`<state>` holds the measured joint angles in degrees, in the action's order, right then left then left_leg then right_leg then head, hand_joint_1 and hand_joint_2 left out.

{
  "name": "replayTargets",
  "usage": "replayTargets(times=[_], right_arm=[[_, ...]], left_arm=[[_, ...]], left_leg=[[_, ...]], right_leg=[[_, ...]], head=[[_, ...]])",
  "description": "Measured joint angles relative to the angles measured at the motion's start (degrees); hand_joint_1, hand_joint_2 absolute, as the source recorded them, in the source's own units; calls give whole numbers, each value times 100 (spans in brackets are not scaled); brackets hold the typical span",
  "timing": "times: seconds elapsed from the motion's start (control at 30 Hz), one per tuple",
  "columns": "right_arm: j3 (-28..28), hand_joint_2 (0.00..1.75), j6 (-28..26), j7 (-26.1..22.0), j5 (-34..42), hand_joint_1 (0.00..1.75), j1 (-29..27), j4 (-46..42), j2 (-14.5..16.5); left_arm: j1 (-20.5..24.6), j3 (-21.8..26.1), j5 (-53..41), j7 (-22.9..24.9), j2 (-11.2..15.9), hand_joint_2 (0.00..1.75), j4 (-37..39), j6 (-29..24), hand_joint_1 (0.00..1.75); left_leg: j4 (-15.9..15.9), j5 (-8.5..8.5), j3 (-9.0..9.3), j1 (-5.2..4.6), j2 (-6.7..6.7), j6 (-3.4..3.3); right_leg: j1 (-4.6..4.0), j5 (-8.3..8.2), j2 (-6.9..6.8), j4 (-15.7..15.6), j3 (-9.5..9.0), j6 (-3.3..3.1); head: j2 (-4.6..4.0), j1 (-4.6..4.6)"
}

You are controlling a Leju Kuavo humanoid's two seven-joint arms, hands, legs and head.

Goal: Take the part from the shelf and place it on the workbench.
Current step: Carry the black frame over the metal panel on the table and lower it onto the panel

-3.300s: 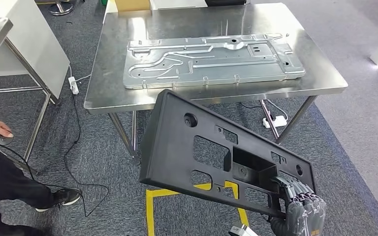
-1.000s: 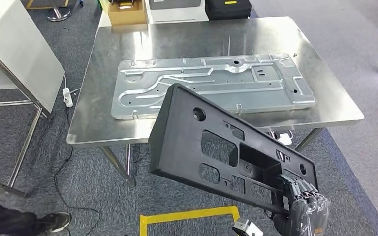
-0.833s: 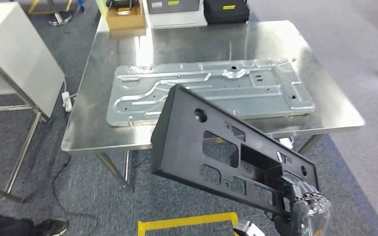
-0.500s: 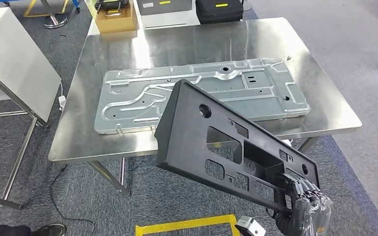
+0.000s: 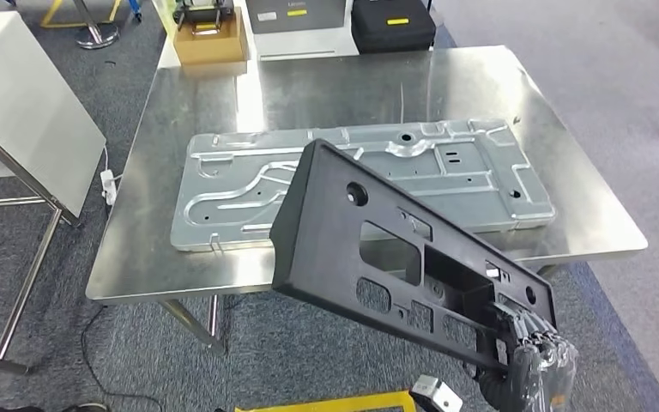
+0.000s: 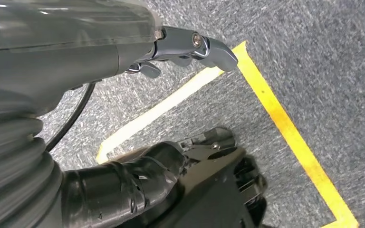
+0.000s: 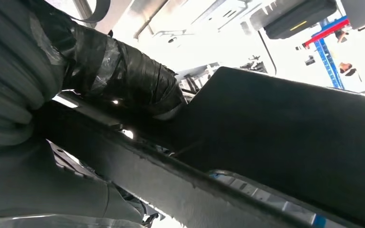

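Note:
A long black plastic part [image 5: 369, 249] with several cut-outs hangs tilted in front of me, its far end over the near edge of the steel workbench [image 5: 352, 86]. My right hand [image 5: 532, 369] grips its near lower end at the bottom right. In the right wrist view the taped dark fingers [image 7: 123, 71] wrap over the part's black edge [image 7: 290, 142]. My left hand [image 6: 100, 57] hangs over the carpet, with its fingers [image 6: 209, 47] spread and nothing in it.
A large stamped metal sheet [image 5: 446, 172] covers the middle of the workbench. A cardboard box [image 5: 210, 39] and a black case [image 5: 392, 24] stand behind it. A white table [image 5: 26, 129] stands at the left. Yellow floor tape [image 6: 285, 118] marks the carpet below me.
The whole view has shifted: the workbench is nearer and lower in the picture, and the person at the left is out of frame. The part stays in my right hand, now overlapping the bench edge.

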<state>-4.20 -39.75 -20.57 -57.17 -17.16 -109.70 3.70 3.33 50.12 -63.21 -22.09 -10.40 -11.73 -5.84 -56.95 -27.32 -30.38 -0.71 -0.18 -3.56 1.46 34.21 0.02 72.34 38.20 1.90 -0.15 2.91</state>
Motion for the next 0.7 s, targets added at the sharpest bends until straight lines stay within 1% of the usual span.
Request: replayTargets(times=[0.03,0.07,0.1,0.13,0.2,0.27,0.3,0.33,0.37,0.4,0.43,0.47,0.5,0.53,0.57,0.6,0.63,0.67,0.7], right_arm=[[0,175,1,14,4,175,1,8,-6],[0,175,1,30,8,175,4,19,-14],[0,175,2,43,11,175,7,29,-23],[0,175,2,51,16,175,12,39,-31],[0,175,2,57,21,175,19,50,-39],[0,175,2,57,22,175,19,50,-41],[0,175,2,60,24,175,14,50,-41],[0,175,2,64,25,175,9,52,-43],[0,175,2,70,33,175,11,56,-44],[0,175,2,77,42,175,17,61,-45],[0,175,2,82,50,175,26,66,-47],[0,175,2,90,57,175,37,72,-49],[0,175,2,99,58,175,42,80,-50],[0,175,2,111,56,175,47,89,-52],[0,175,2,125,52,175,55,98,-56],[0,175,2,136,49,175,66,105,-60],[0,175,2,142,45,175,81,113,-64],[0,175,2,145,43,175,97,120,-68],[0,175,2,148,43,175,111,128,-72]], left_arm=[[-5,0,-2,1,-2,175,1,2,0],[-9,1,-4,2,-4,175,1,3,0],[-5,1,-6,3,-6,175,1,4,0],[3,2,-7,3,-8,175,0,4,0],[20,2,-7,3,-9,175,-1,4,0],[24,2,-7,4,-10,175,-1,3,0],[24,2,-7,3,-10,175,-1,3,0],[20,2,-7,3,-11,175,0,2,0],[20,2,-9,3,-10,175,-1,2,0],[20,2,-11,1,-10,175,0,1,0],[19,2,-14,0,-9,175,1,0,0],[18,2,-20,-2,-9,175,1,-2,0],[9,2,-26,-3,-9,175,1,-2,0],[0,2,-32,-3,-9,175,1,-3,0],[-6,2,-39,-3,-9,175,1,-4,0],[-7,2,-43,-3,-8,175,0,-7,0],[-3,2,-45,-3,-5,175,-1,-9,0],[7,2,-47,-4,-3,175,-1,-11,0],[15,2,-48,-5,0,175,-1,-13,0]], left_leg=[[-10,-45,52,16,-3,26],[-21,-94,95,31,-5,61],[-42,-140,131,41,-11,100],[-54,-177,145,45,-16,142],[-68,-211,145,41,-24,193],[-66,-220,138,40,-22,207],[-70,-225,142,40,-22,219],[-88,-229,154,39,-22,237],[-241,-293,105,49,-18,270],[-591,-436,-65,60,-15,309],[-1019,-607,-299,72,-11,340],[-1457,-772,-572,84,-8,361],[-1716,-827,-782,85,-8,355],[-1678,-729,-839,80,-8,327],[-1420,-509,-786,70,-8,280],[-1037,-242,-669,50,-6,220],[-699,-57,-552,22,0,166],[-443,-6,-464,-13,1,119],[-310,-14,-415,-46,3,82]], right_leg=[[25,-258,-1,-299,-76,22],[41,-493,3,-647,-197,38],[40,-604,4,-951,-295,36],[27,-628,2,-1127,-351,13],[-9,-506,-8,-1181,-343,-48],[-19,-525,-10,-1174,-344,-68],[-15,-571,-7,-1179,-352,-85],[-13,-612,-3,-1185,-361,-110],[-12,-638,0,-1199,-406,-166],[-18,-646,0,-1212,-454,-229],[-34,-614,-1,-1221,-499,-283],[-54,-582,-2,-1231,-551,-330],[-77,-550,2,-1230,-579,-346],[-97,-519,8,-1230,-616,-353],[-117,-484,14,-1232,-667,-357],[-132,-448,15,-1235,-716,-358],[-140,-417,11,-1244,-759,-354],[-135,-391,12,-1257,-788,-338],[-120,-372,11,-1278,-805,-312]], head=[[0,0],[0,1],[0,3],[0,3],[0,2],[0,0],[0,1],[0,0],[0,-1],[0,-2],[0,-4],[0,-5],[0,-4],[0,-4],[0,-4],[0,-3],[0,1],[0,-2],[0,-2]])
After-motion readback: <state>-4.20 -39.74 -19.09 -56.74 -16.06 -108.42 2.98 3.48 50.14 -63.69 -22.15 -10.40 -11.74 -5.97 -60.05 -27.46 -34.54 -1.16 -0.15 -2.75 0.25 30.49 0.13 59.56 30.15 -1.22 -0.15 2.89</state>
